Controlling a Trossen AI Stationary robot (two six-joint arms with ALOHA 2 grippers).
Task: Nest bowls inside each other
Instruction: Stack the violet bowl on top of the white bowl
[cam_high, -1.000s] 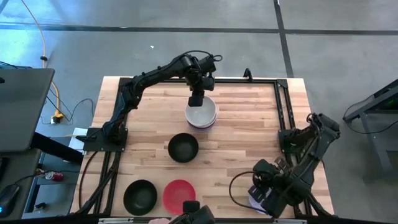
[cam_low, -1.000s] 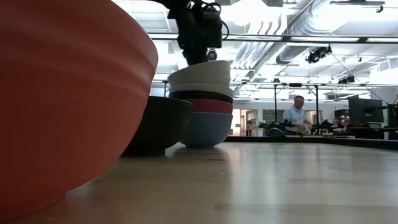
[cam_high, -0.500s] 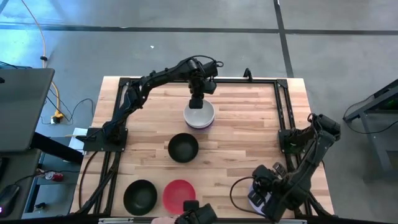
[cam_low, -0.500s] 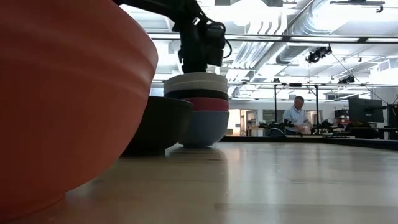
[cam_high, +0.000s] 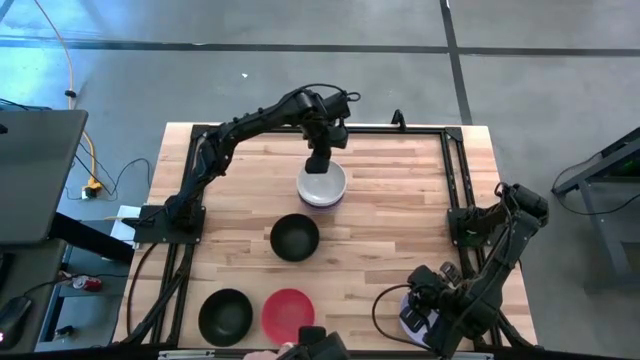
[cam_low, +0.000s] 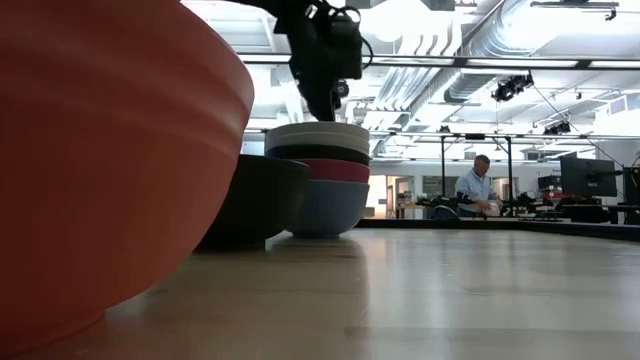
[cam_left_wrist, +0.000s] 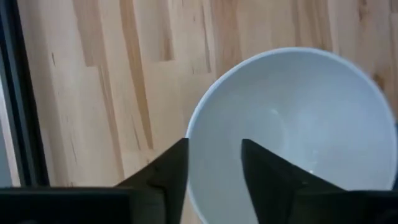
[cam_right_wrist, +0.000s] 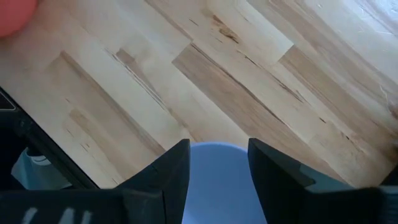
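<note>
L gripper (cam_high: 318, 166) is open, jaws astride the rim of the top white plastic bowl (cam_high: 322, 184) on the nested stack (cam_low: 319, 178) – no grip. Loose round black bowl (cam_high: 294, 237) near the stack. R gripper (cam_right_wrist: 216, 167) over a lavender bowl (cam_right_wrist: 217, 180) well apart – seemingly open, still above the rim.

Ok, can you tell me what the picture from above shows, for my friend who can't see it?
The left end effector hangs open over a stack of bowls with a white one on top. On the wooden table sit two black bowls and a red bowl.
</note>
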